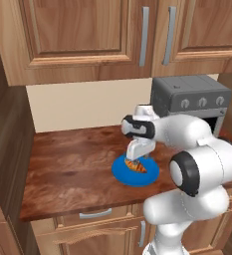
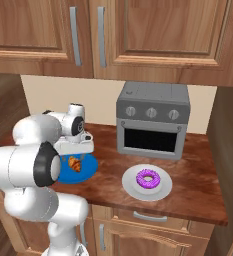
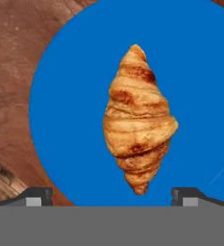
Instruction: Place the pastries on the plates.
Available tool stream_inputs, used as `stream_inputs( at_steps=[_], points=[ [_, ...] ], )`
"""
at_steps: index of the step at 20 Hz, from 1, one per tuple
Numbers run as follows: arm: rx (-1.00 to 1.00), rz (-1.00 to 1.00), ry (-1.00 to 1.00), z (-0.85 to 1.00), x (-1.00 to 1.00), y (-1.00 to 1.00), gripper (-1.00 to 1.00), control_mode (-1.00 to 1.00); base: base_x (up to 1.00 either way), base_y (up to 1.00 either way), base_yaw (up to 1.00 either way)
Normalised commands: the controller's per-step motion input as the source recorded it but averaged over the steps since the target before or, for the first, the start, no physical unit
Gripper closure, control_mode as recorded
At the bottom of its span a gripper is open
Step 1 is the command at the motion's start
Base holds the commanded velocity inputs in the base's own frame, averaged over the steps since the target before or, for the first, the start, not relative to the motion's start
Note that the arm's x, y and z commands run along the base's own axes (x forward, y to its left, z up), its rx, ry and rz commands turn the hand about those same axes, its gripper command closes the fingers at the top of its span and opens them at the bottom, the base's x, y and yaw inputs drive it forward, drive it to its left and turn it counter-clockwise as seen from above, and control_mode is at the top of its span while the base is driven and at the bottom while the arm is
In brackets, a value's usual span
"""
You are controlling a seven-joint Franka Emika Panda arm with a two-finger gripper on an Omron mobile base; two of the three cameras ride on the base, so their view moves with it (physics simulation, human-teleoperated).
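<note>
Two plates sat on wooden counter [image 2: 198, 192]: blue plate [image 3: 60, 96] bearing croissant [image 3: 138, 117] under released gripper [image 3: 112, 194]; white plate [image 2: 133, 187] bearing donut [image 2: 148, 178]; toaster oven [image 2: 153, 120] behind.

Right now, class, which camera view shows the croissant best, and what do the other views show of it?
The hand view: the croissant lies whole and sharp on the blue plate, its ridges clear. In the left base view it is small and partly behind the gripper. In the right base view it is tiny.

Wooden counter [image 2: 198, 190] bears 2 plates [image 2: 88, 172] [image 2: 133, 187] and a toaster oven [image 2: 150, 120].
</note>
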Motion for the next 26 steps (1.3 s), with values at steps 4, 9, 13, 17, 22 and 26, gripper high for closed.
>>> stream_inputs(
  at_steps=[4, 9, 13, 17, 22, 26],
  points=[
    [0.00, -0.03, -0.20, 0.67, -0.46, 0.06, -1.00, -1.00, 0.00, 0.00, 0.00],
    [0.01, 0.00, -0.57, 0.38, -0.82, 0.32, -1.00, -1.00, 0.00, 0.00, 0.00],
    [0.05, -0.01, -0.76, 0.35, -1.00, 0.14, -1.00, -1.00, 0.00, 0.00, 0.00],
    [0.16, -0.08, -0.45, 0.08, -1.00, -0.02, -1.00, -1.00, 0.00, 0.00, 0.00],
    [0.08, -0.11, -0.24, 0.99, -0.99, -0.01, -1.00, -1.00, 0.00, 0.00, 0.00],
    [0.09, -0.15, -0.04, 1.00, -0.88, 0.00, -1.00, -1.00, 0.00, 0.00, 0.00]
  ],
)
